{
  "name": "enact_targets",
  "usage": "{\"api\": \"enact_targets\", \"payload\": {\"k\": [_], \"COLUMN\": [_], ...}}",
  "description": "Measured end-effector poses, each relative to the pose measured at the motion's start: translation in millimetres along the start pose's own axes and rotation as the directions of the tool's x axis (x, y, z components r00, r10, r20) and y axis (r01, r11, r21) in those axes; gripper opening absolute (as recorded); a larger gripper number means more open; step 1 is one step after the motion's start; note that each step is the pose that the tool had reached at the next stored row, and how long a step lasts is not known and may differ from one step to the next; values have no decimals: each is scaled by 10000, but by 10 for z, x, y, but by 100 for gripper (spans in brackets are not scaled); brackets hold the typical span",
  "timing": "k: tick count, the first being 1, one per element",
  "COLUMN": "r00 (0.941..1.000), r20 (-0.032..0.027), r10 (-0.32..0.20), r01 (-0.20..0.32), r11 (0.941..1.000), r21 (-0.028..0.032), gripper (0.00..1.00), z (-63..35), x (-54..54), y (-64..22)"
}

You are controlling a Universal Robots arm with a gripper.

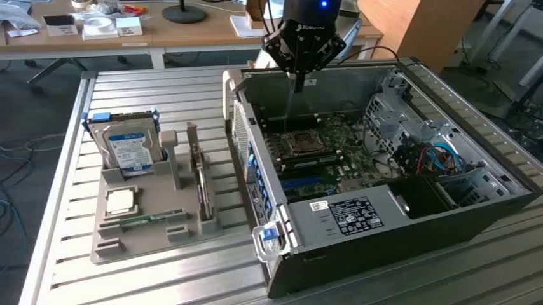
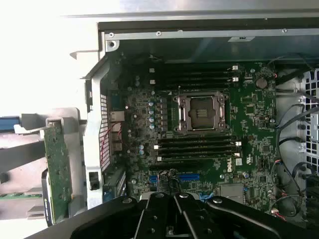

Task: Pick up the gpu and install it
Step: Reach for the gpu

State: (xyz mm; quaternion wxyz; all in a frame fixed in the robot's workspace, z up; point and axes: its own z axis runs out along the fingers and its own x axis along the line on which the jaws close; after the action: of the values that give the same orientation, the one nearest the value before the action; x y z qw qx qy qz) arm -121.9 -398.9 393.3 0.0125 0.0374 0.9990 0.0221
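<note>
Hovering above the open computer case (image 1: 383,223), the gripper (image 1: 297,88) is clenched shut and empty. The gpu (image 1: 203,188) stands on edge in the grey holder (image 1: 142,245) on the table (image 1: 152,95), near the hard drive (image 1: 129,150), well apart from the gripper.

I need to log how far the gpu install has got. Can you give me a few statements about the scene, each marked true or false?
1. The gpu stands on edge in the grey tray beside the computer case. True.
2. The gripper is clamped on the gpu. False: it is shut on nothing and hangs above the open case.
3. The hard drive lies flat inside the case. False: it stands upright in the tray.
4. The case is open on its upper side, showing the motherboard. True.
</note>
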Motion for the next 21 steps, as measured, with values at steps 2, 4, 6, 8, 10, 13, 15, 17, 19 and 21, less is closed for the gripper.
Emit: {"api": "enact_targets", "payload": {"k": [2,4,6,8,10,13,15,17,19,21], "r00": [10000,10000,10000,10000,10000,10000,10000,10000,10000,10000], "r20": [0,0,0,1,0,0,1,1,0,1], "r10": [0,0,0,0,0,0,1,0,1,-1], "r01": [0,0,0,0,0,0,-1,0,-1,1], "r11": [10000,10000,10000,10000,10000,10000,10000,10000,10000,10000], "r21": [0,0,0,-1,0,-1,-2,0,0,0], "gripper": [11,11,11,11,11,11,11,11,11,11], "z": [0,0,0,0,0,0,0,-1,-3,-5], "x": [0,0,0,0,0,2,21,56,106,177], "y": [0,0,0,0,0,0,-2,-4,-8,-13]}}
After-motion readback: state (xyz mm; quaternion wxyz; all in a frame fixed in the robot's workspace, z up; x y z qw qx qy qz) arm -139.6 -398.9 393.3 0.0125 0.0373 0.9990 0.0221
